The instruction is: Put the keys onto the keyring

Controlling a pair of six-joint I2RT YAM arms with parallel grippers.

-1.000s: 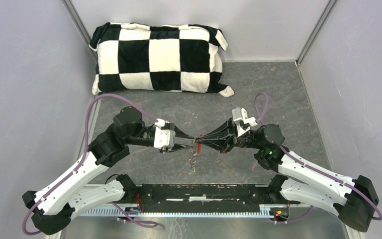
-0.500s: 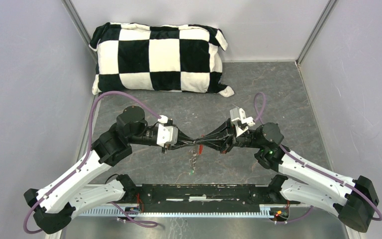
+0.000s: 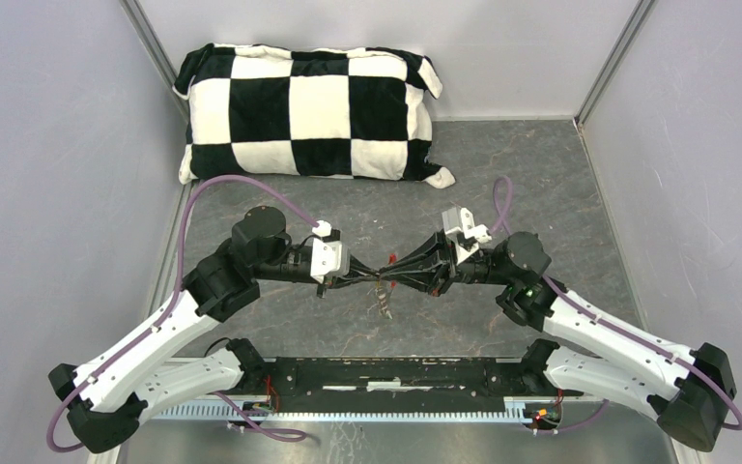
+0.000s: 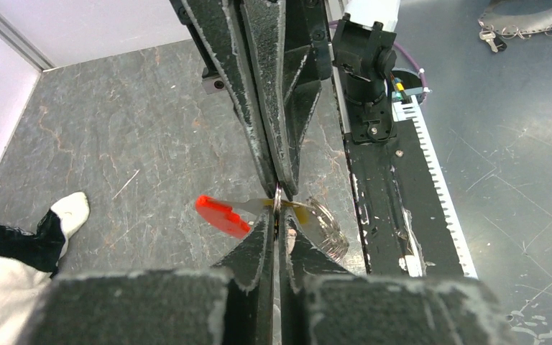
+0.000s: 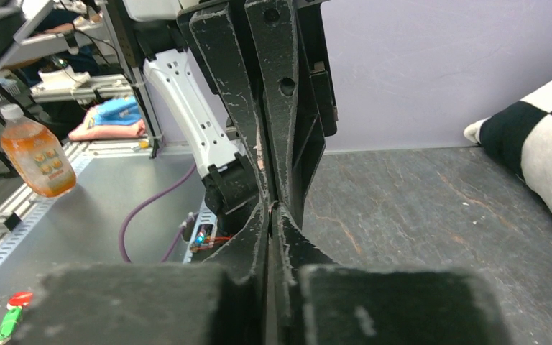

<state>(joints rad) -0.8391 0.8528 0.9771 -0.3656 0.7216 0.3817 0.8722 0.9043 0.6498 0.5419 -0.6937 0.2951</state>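
Threading appears to be the step in hand. Both claws meet tip to tip above the middle of the tabletop [image 3: 541, 174], somewhat closer to its near edge than its far one.

Left claw [image 4: 279, 224]: closed, pinching the keyring [image 4: 277, 206] at its metal loop.

Right claw [image 5: 269, 210]: fingers drawn almost together with at most a slit between them. Whether it grips the loop or has just let go cannot be told.

The red tag [image 4: 221, 215] juts out to one side of the pinch. The yellow key [image 4: 303, 213] sits on the other side, right at the loop; whether it is fully on cannot be confirmed. The green key shows at the lower left of the right wrist view.

Assessment: the ring hangs clear of the tabletop, carried at least by the left claw.

Next move, as judged: the left claw should keep the loop firm while the right claw backs off gently, so the yellow key's seating can be checked. The green key must then be picked up. The parts are tiny, so a slip at the pinch would drop everything.
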